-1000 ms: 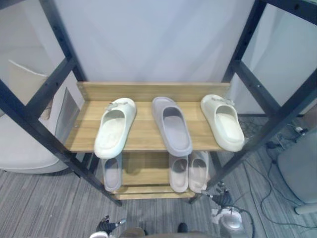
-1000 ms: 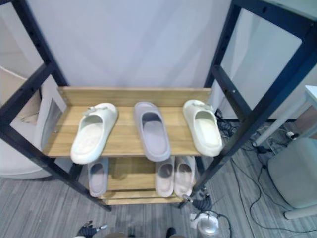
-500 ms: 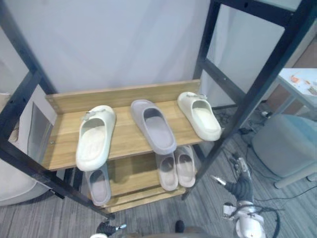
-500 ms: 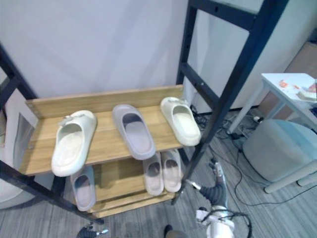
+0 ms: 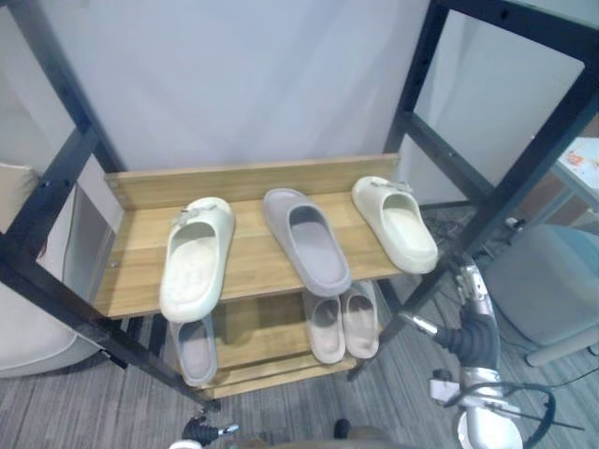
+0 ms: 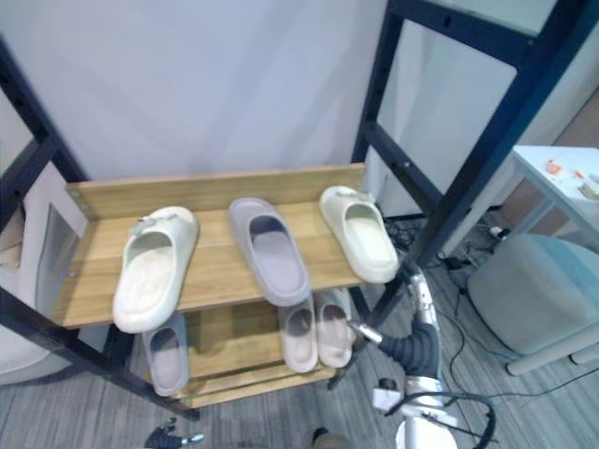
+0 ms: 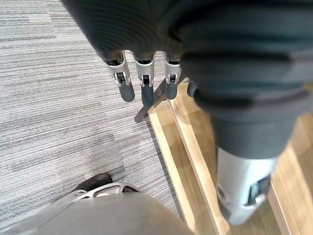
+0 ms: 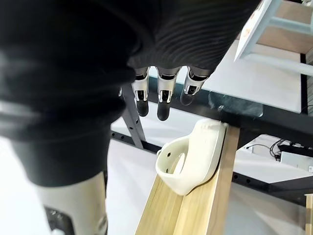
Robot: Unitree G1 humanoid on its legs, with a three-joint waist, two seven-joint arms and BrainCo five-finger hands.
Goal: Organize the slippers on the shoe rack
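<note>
On the rack's top wooden shelf [image 5: 251, 265] lie a cream slipper [image 5: 195, 257] at the left, a grey slipper [image 5: 307, 240] in the middle and a cream slipper [image 5: 395, 223] at the right. Below, the lower shelf carries a grey slipper [image 5: 195, 348] at the left and a pale pair [image 5: 342, 321] side by side. My right hand [image 5: 474, 323] is raised off the rack's front right corner, open and holding nothing, just below the right cream slipper [image 8: 193, 156]. My left hand [image 5: 198, 432] hangs low before the rack, its fingers [image 7: 144, 85] straight over the floor.
Black metal uprights and slanted bars [image 5: 510, 178] frame the rack on both sides. A grey pouf [image 5: 552, 290] and a white side table [image 6: 562, 178] stand at the right, with cables on the floor. A white bulky object [image 5: 28, 318] sits at the left.
The camera has swung right and partly back, so the whole rack has shifted in view. My right hand has risen from near the floor to just under the top shelf's right end.
</note>
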